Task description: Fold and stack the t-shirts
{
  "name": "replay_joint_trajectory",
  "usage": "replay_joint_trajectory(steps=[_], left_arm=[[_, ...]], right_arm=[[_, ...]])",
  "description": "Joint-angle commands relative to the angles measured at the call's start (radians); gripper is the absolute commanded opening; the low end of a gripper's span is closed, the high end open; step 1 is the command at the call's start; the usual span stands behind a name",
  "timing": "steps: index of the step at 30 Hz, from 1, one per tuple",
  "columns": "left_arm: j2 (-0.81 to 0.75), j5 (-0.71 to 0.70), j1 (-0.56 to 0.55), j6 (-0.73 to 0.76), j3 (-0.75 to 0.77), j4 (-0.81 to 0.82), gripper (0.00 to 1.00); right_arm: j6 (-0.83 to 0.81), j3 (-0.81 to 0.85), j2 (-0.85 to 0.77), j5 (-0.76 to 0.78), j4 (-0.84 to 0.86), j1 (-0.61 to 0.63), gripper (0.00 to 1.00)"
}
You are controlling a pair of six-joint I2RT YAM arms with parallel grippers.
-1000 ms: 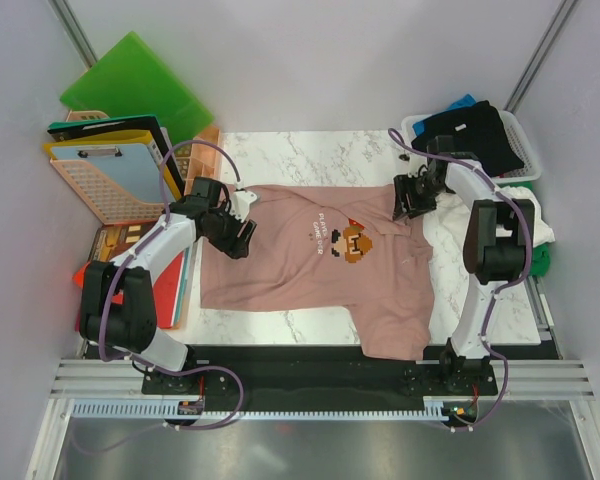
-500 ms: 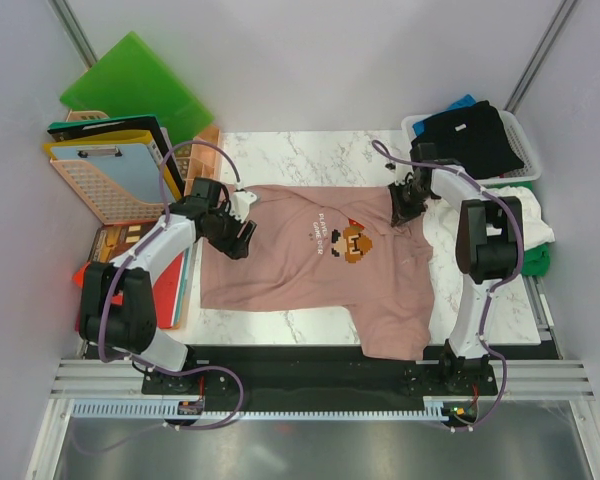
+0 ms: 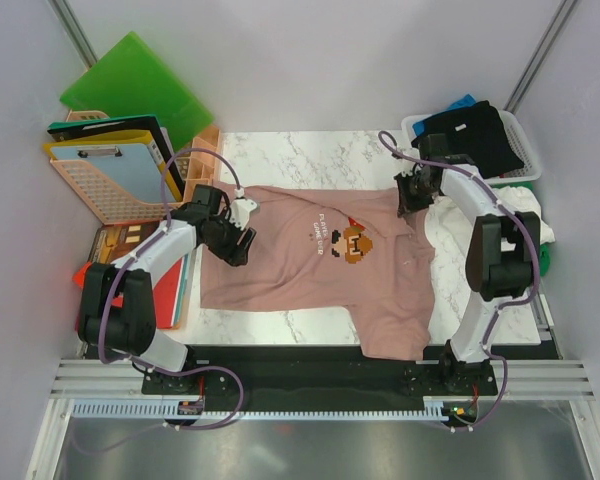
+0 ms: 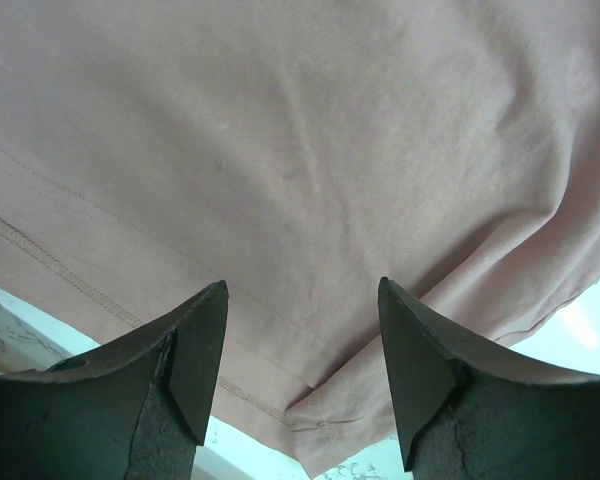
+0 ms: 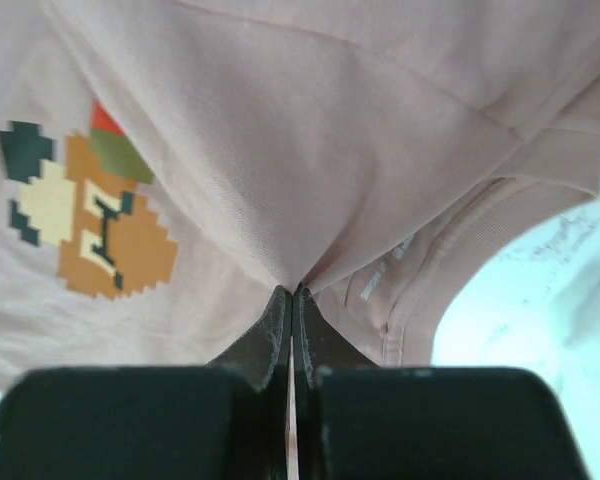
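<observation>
The right end effector (image 5: pixel 292 296) is clenched on a pinch of the pink t-shirt (image 3: pixel 310 275) just beside its collar, at 2 o'clock of the garment, likely so that this end can be lifted over for a fold. The left end effector (image 4: pixel 300 300) is released, its jaws straddling the hem at 9 o'clock, probably poised to grip the opposite end. The shirt lies spread, print up, in the middle of the surface (image 3: pixel 310 150). At 1 o'clock a white basket (image 3: pixel 526 150) holds a black t-shirt (image 3: pixel 470 135) and a blue t-shirt (image 3: pixel 464 102). At 10 o'clock a peach crate (image 3: pixel 90 190) carries a clipboard (image 3: pixel 120 165).
</observation>
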Motion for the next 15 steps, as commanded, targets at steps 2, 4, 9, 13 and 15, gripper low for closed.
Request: replay_joint_trajectory(steps=[2,4,9,13,15], left_arm=[[-0.026,-0.012,-0.004,-0.001,-0.01,0.043,0.68],[-0.029,-0.012,-0.005,-0.001,-0.009,0.043,0.69],[-0.034,-0.007,-0.007,-0.003,-0.015,0.047,0.68],[-0.043,-0.007,-0.01,-0.007,-0.027,0.06,0.68],[-0.046,-0.013,-0.01,-0.004,-0.035,0.06,0.69]], right_arm=[[-0.015,0.039,-0.117,-0.037,-0.052,0.008,0.0],[-0.02,0.045,-0.136,-0.039,-0.066,0.008,0.0],[-0.043,0.053,-0.171,0.004,-0.076,0.008,0.0],[-0.037,0.056,-0.148,0.064,-0.025,0.008,0.0],[-0.028,0.055,-0.142,0.085,0.0,0.006,0.0]])
